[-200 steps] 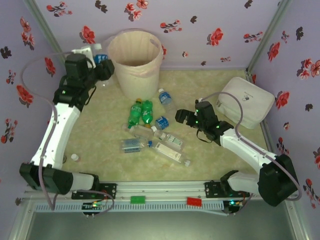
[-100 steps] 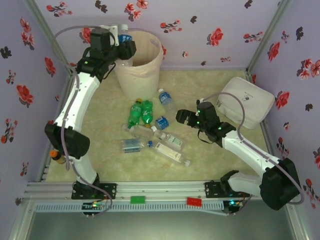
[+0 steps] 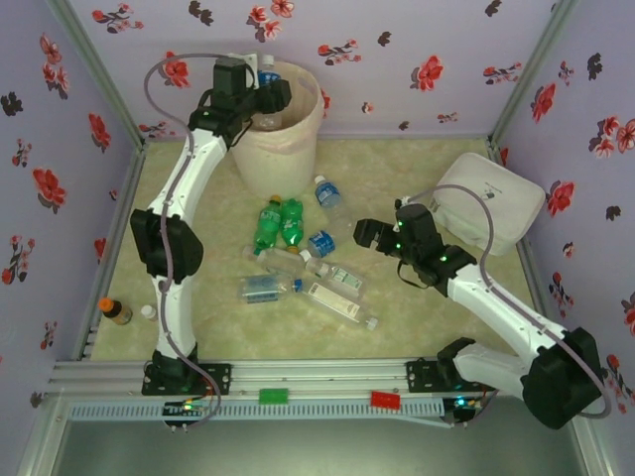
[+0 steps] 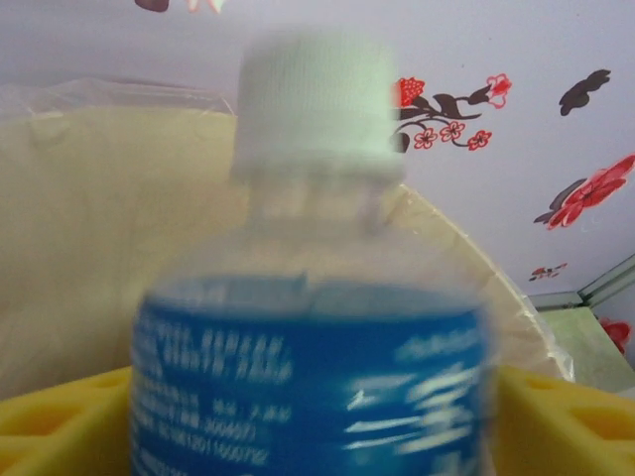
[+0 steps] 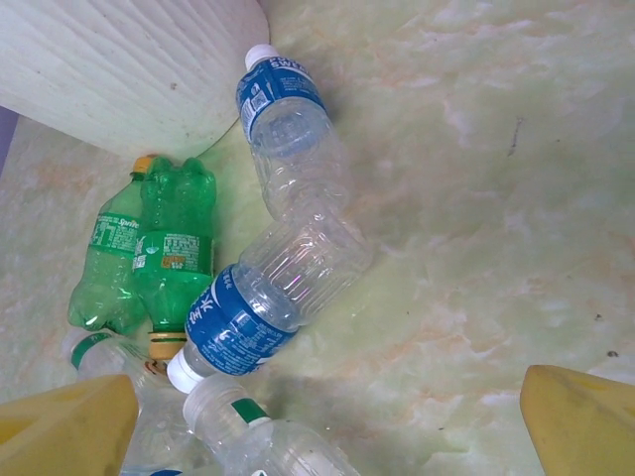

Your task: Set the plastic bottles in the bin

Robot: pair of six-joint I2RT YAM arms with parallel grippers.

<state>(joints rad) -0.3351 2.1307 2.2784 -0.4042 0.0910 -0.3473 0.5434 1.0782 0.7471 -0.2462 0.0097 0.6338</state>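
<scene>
**Floral-walled cell: bottle at the bin's rim**

Lilac flowered walls enclosed a marbled cream counter (image 3: 427, 169). On it stood the tall ribbed bin (image 3: 296, 139), lined with a thin crinkly bag. Clear and green bottles (image 3: 298, 260) lay heaped near its foot. The left claw (image 3: 268, 91) had a blue-labelled bottle (image 4: 313, 387) between its fingers above the rim; its grip could not be judged. Released off-centre, the bottle might strike the rim and bounce out. The right claw (image 3: 364, 235) gaped wide, empty.

Lab test booth: floral-papered walls (image 3: 397, 30), aluminium frame posts (image 3: 534, 64), marble-print tabletop (image 3: 417, 169), bolted base rail (image 3: 317, 372).
</scene>
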